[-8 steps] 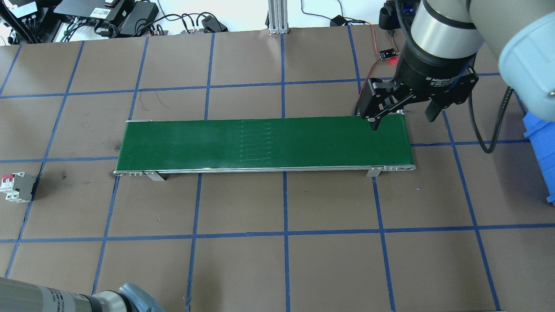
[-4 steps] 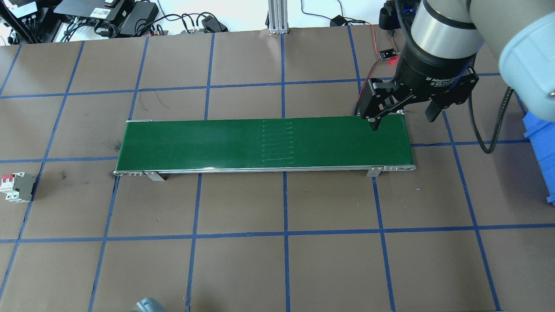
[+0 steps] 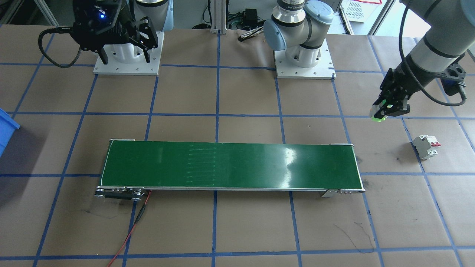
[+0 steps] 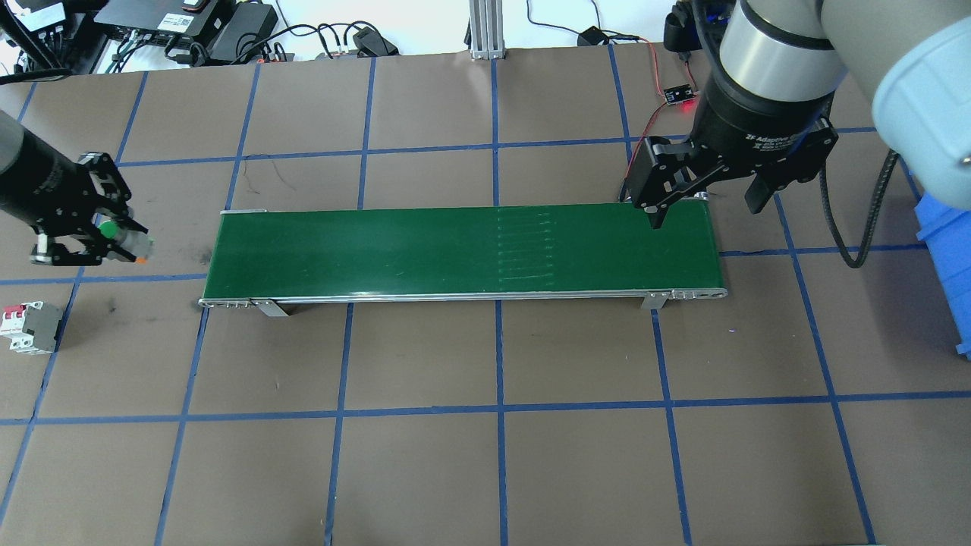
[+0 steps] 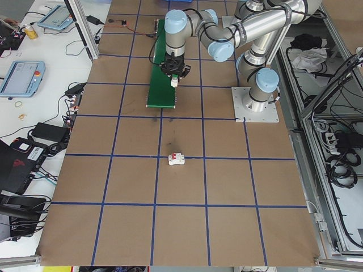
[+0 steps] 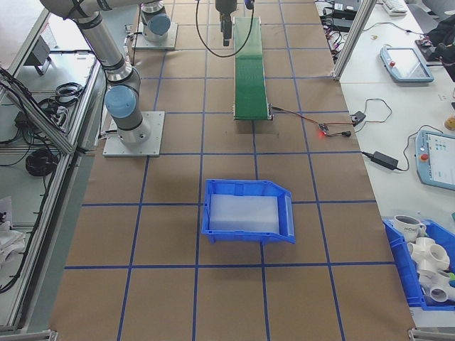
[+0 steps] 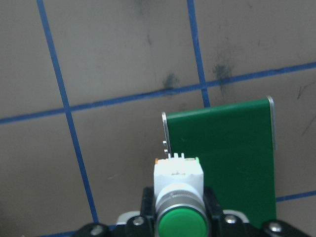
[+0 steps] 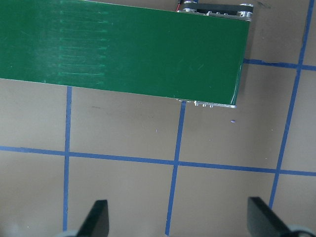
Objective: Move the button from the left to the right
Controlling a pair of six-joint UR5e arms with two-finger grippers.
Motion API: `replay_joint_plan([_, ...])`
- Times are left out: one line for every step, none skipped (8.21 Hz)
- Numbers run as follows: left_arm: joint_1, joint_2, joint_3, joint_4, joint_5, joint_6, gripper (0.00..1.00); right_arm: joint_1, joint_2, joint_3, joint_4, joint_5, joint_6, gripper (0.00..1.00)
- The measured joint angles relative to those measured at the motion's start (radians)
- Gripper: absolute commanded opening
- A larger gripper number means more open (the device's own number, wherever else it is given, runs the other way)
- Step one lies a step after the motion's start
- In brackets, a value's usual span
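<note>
The button, green cap on a whitish base, hangs in the air with my left gripper shut on it, just off the left end of the green conveyor belt. The front-facing view shows the button under the left gripper, above the table. In the left wrist view the button sits between the fingers, with the belt end below and ahead. My right gripper stands open and holds nothing above the belt's right end; its fingertips frame bare table.
A white circuit breaker with red levers stands on the table near the left gripper, also visible in the front-facing view as the breaker. A blue bin sits beyond the belt's right end. A red wire trails from the belt.
My left arm left the overhead view's bottom edge and came back in at the left, holding the button beside the belt's left end. The belt's marks slid right. The right gripper stayed put.
</note>
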Motion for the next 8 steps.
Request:
replay_joint_plan([-0.05,-0.033,-0.002,0.022,-0.049,-0.109,0.0,0.0,0.0,0.0,0.0,0.0,0.001,1.0])
replay_joint_plan([-0.082,-0.08,-0.004,0.065,-0.076,-0.16,0.0,0.0,-0.001,0.0,0.001,0.0,0.001,1.0])
replay_joint_plan([-0.099,-0.117,-0.006,0.113,-0.073,-0.188,0.0,0.0,-0.001,0.0,0.001,0.0,0.001,1.0])
replay_joint_plan([-0.106,-0.141,-0.009,0.156,-0.063,-0.222,0.0,0.0,-0.001,0.0,0.002,0.0,0.001,1.0])
replay_joint_plan([-0.109,-0.161,-0.008,0.187,-0.057,-0.246,0.0,0.0,-0.001,0.0,0.002,0.0,0.001,1.0])
replay_joint_plan([-0.11,-0.18,-0.007,0.218,-0.055,-0.26,0.0,0.001,-0.001,0.0,0.002,0.0,0.001,1.0])
replay_joint_plan([-0.11,-0.198,-0.009,0.25,-0.054,-0.267,0.0,0.001,0.0,0.0,0.002,0.0,0.001,1.0])
replay_joint_plan([-0.11,-0.219,-0.009,0.273,-0.054,-0.269,0.0,0.0,0.0,0.0,0.002,0.0,0.002,1.0])
